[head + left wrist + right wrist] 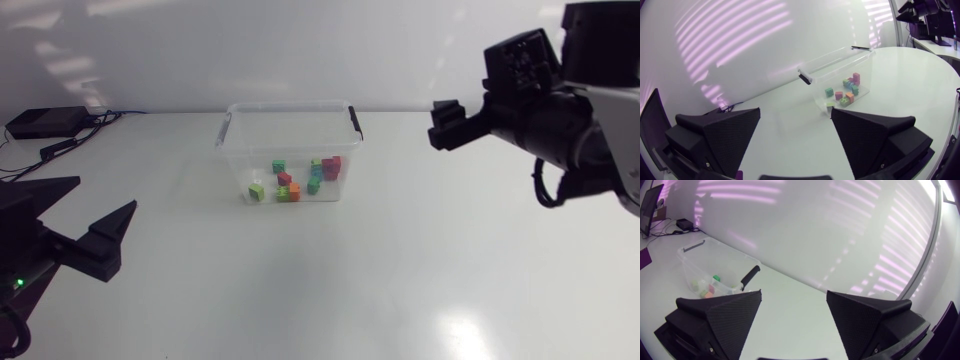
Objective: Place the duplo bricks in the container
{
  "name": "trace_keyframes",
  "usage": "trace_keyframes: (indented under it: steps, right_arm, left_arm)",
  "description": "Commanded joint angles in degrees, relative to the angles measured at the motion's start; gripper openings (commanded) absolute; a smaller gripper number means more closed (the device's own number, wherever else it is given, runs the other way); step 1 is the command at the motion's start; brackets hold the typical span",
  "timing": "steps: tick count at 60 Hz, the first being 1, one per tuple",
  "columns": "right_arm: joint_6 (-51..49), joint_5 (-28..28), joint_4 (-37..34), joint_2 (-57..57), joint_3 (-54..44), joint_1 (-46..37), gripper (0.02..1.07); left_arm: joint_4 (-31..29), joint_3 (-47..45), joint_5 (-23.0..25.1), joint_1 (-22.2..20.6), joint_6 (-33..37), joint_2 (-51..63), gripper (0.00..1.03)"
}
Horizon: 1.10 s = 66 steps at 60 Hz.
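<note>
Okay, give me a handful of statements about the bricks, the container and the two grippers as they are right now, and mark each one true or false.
1. The duplo bricks lie inside the clear container. True.
2. The left gripper is shut on a brick. False: it is open, with nothing between its fingers.
3. The container lies tipped on its side. False: it stands upright on the table.
4. The right gripper is open and holds nothing. True.
5. A brick lies on the table right under the right gripper. False: every brick that shows is in the container.
</note>
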Motion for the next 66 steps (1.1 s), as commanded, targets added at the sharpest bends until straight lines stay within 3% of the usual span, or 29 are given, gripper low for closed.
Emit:
trace_keyframes:
  steps: [1,22,40,66]
  right_arm:
    - [0.5,0.7,0.1,-5.7,-5.0,-1.8,1.02]
    - [0.1,0.6,-0.6,-21.7,-16.7,-8.1,1.02]
    - [0.3,0.1,-6.2,-33.7,-21.6,-11.7,1.02]
    - [8.0,-6.9,-4.2,-46.0,-33.3,-15.9,1.02]
  left_arm:
    - [1.2,-1.9,-0.4,0.5,-1.7,-1.3,0.99]
    - [3.3,-4.9,-0.3,0.3,-1.7,-4.5,0.99]
    - [3.8,-7.6,-0.3,0.0,-1.7,-8.5,0.99]
    - [7.4,-14.0,-2.6,0.6,-10.8,-14.4,0.99]
